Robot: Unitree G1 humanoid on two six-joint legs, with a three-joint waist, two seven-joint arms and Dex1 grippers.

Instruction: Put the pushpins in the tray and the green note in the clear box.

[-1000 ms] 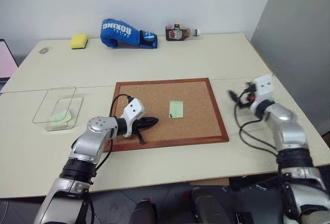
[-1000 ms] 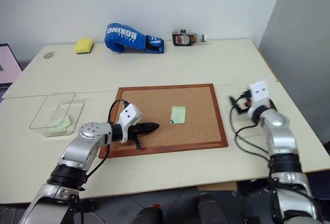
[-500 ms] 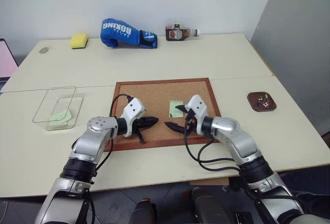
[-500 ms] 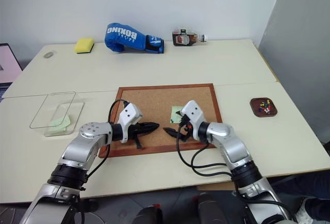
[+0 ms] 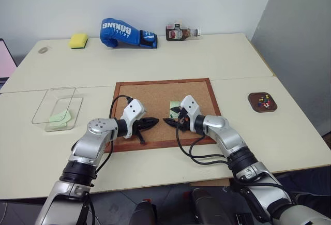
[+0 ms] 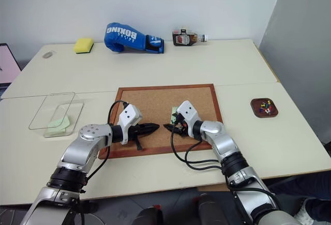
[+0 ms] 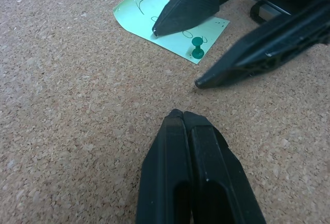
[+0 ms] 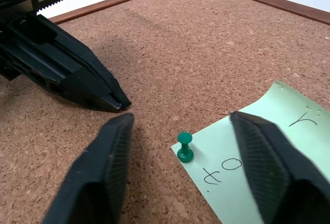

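Now over wood-framed cork board (image 5: pixel 155 88): right gripper (image 8: pixel 178 175), a second ago out beside small reddish-brown tray (image 5: pixel 261 101), swung across to board centre. Fingers (image 8: pixel 98 167) part-open, narrowing, straddling green-headed pushpin (image 8: pixel 184 147) pinning pale green paper note (image 8: pixel 252 167) corner; nothing held yet. Left gripper (image 7: pixel 183 118) shut, empty, parked on cork just short of pin, unmoved. Tray holds coloured pins, well apart at right. Clear plastic box (image 5: pixel 57 108) far left. Likely means last pin next, then note freed.
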